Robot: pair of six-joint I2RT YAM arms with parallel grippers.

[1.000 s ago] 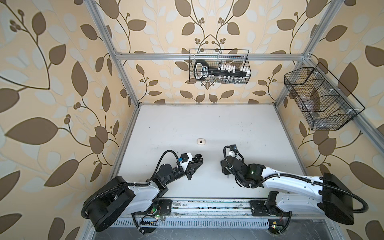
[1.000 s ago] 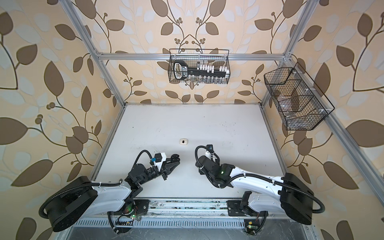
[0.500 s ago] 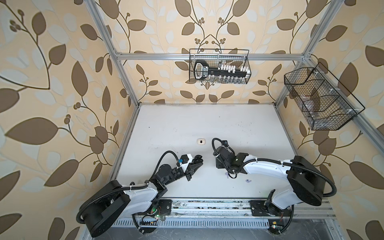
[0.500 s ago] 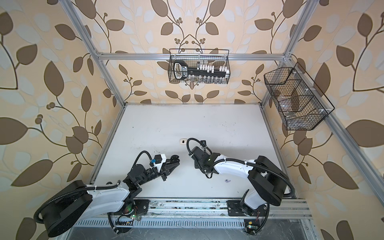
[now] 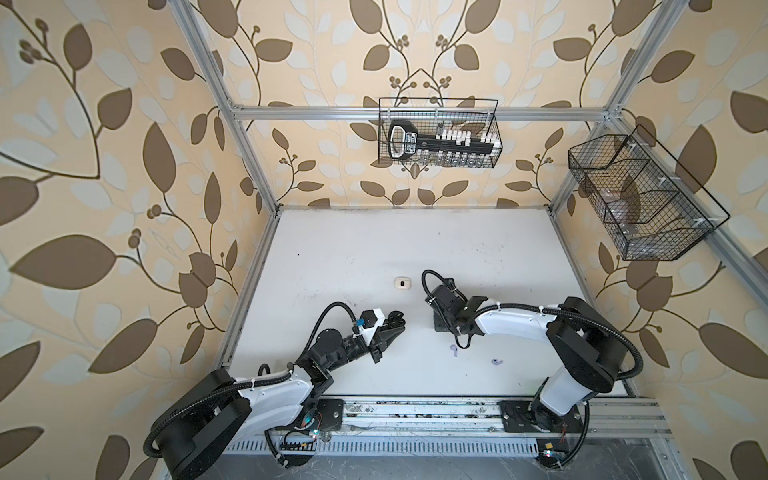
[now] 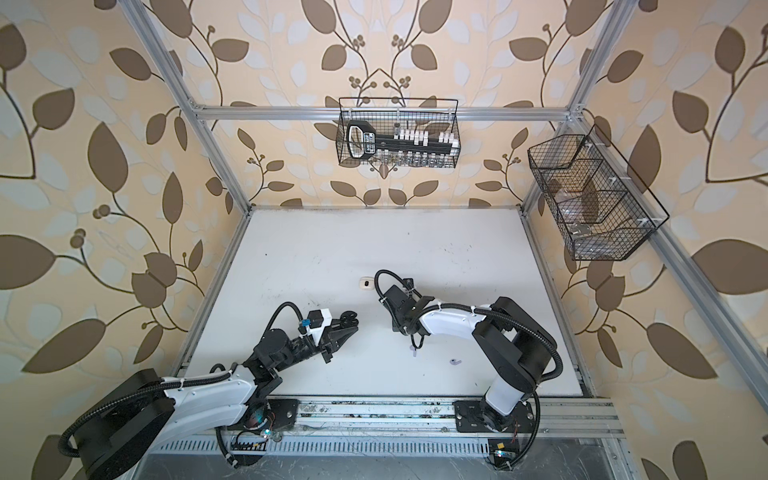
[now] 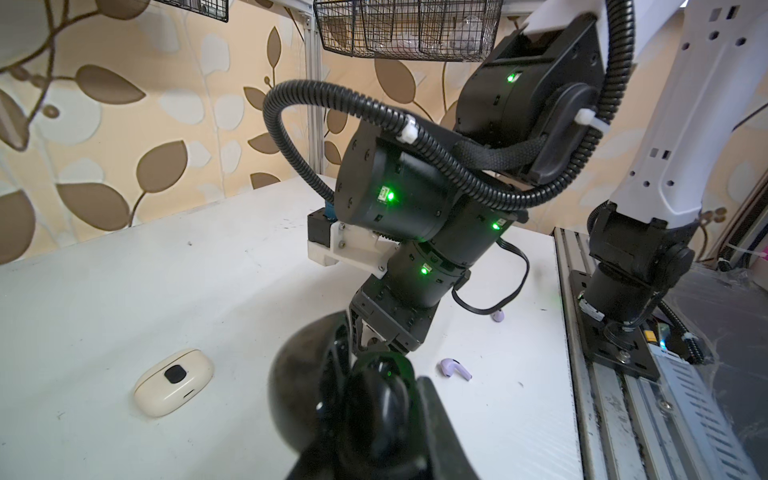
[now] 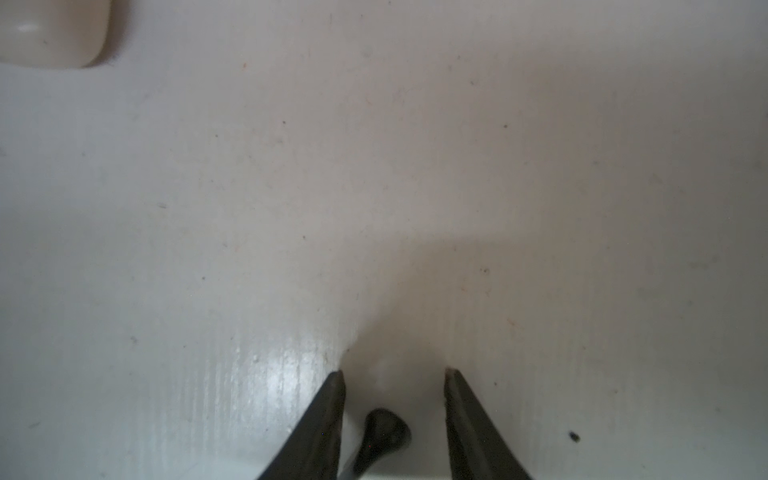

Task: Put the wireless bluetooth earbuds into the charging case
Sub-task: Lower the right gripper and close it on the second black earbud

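The white table (image 5: 457, 249) carries everything, and both arms reach over its front half. The left gripper (image 5: 394, 327), near the middle of that half, is clamped on a black charging case (image 7: 374, 399). In both top views the case is a small dark lump at the fingertips. The left wrist view shows it as a glossy, blurred round mass, too close to tell how its lid stands.

The right gripper (image 8: 392, 374) points down at the table, and the wrist hides its fingers in both top views. Only the right wrist view shows them: spread apart, tips at the surface, with a black earbud (image 8: 382, 432) lying between them and touching neither. Its stem runs off the picture's edge.

A closed cream case (image 5: 402, 283) lies near the table's centre; the right wrist view shows only one corner of it. Toward the front edge, one lavender earbud (image 5: 453, 351) lies just beside the right arm's wrist, and a second lavender earbud (image 5: 497, 362) lies apart from it, further toward the table's right edge.
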